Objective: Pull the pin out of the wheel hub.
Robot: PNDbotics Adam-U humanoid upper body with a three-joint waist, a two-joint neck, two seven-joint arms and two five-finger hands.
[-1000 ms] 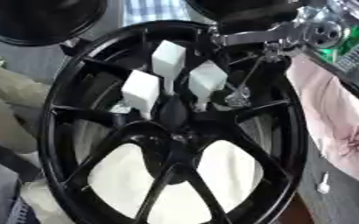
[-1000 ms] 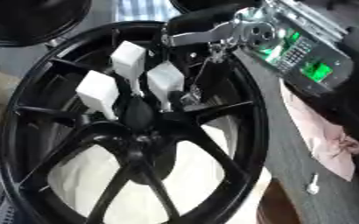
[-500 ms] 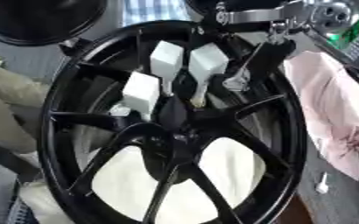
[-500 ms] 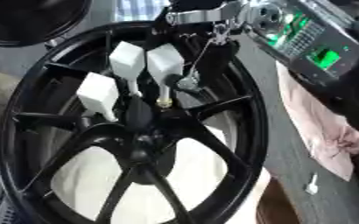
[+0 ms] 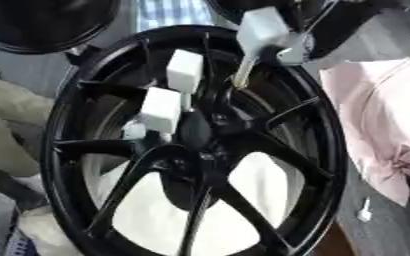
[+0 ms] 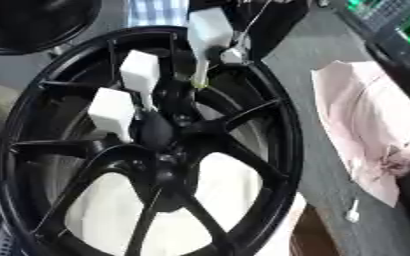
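you're in the pull-out step: the right robot hand (image 5: 300, 37) holds the white-headed pin (image 5: 259, 31) above the wheel hub (image 5: 195, 132), tip seemingly clear of it. next, carry it away. two more pins (image 5: 184, 71) stay seated.

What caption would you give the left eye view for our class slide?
A white-capped pin lifted clear of the black wheel hub, two more white-capped pins standing by the hub.
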